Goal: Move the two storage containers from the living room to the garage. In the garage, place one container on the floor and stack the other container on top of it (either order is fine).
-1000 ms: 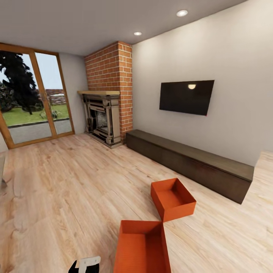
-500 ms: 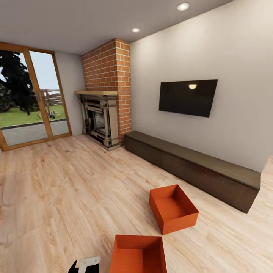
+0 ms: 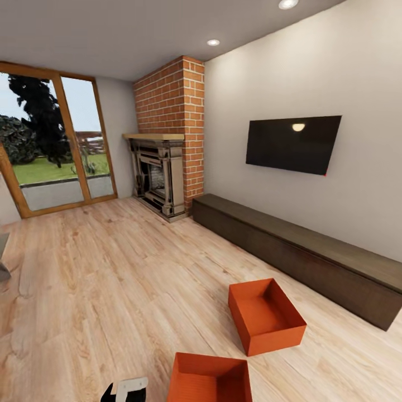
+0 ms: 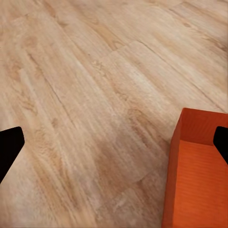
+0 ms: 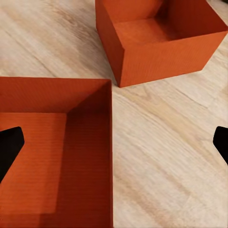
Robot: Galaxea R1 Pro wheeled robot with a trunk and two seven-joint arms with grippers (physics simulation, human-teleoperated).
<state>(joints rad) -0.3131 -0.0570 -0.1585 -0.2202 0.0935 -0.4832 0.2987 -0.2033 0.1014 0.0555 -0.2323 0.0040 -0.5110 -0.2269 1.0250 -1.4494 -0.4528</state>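
I am in the living room, where the two storage containers lie open-topped on the wood plank flooring [image 3: 111, 279]. One orange-red container [image 3: 267, 315] sits in front of the long cabinet. The other container [image 3: 209, 379] is right below me, cut by the picture's lower edge. My left gripper [image 4: 115, 145] is open above bare planks, with a corner of the near container [image 4: 197, 180] beside it. My right gripper [image 5: 115, 142] is open above the near container [image 5: 52, 152], close to its wall edge; the far container [image 5: 156, 38] lies beyond. The garage and its floor are out of view.
A long dark low cabinet [image 3: 301, 259] runs along the right wall under a black TV [image 3: 293, 144]. A brick fireplace [image 3: 167, 167] stands in the corner, with glass doors [image 3: 56, 151] at the left. A piece of my left arm [image 3: 127, 389] shows at the bottom.
The whole head view has shifted, so the camera moved: the fireplace and TV slid right and both containers sit lower in the picture. The containers themselves lie as before.
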